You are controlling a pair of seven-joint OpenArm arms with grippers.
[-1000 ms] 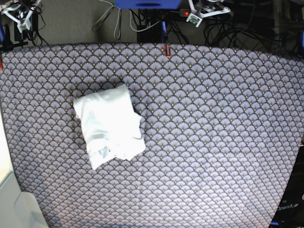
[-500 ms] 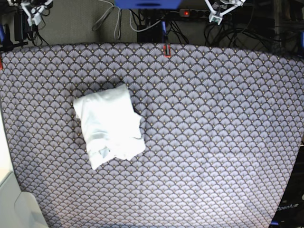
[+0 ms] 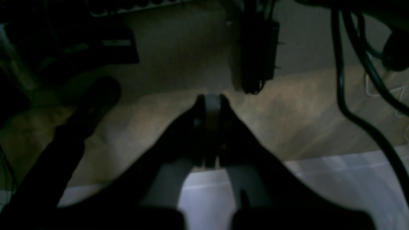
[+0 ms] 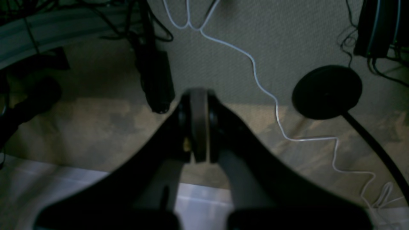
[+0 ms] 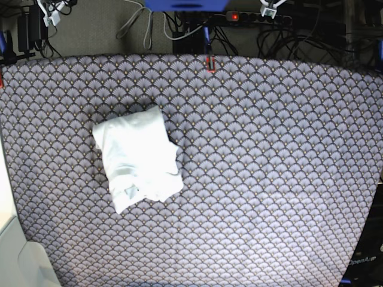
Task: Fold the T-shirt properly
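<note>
**Both grippers clenched and empty, T-shirt folded on the bench**

Left gripper [image 3: 211, 105]: jaws pressed together, tips meeting, nothing between them. Touches nothing. Left wrist view is dark; the gripper hangs over bare floor beyond the bench edge, well away from the T-shirt [image 5: 136, 158]. A black box [image 3: 257, 54] and dark cables [image 3: 348, 105] lie past its tips.

Right gripper [image 4: 197, 105]: same, jaws clenched flat against each other, empty, touching nothing. It points down at carpet and floor off the bench, also well apart from the T-shirt. A thin white cable [image 4: 255, 76] snakes across the floor beside it, and a round black base [image 4: 326, 91] sits further out on the same side.

Arm pose: in the base view both arms are pulled up to the far top edge, well beyond the T-shirt; only small white bits of each show, right arm part [image 5: 49, 8] at top left, left arm part [image 5: 272, 7] at top right. The rest is cut off by the frame.

T-shirt: folded into a compact, slightly skewed rectangle, wrinkled, lying flat on the purple scallop tablecloth [image 5: 269, 179] covering the bench, left of centre. A red clip [image 5: 209, 63] sits on the far bench edge, up and right of the T-shirt.

Hard to make out: both wrist views are dim and blurred; pale strips along their bottom edges can't be identified.
</note>
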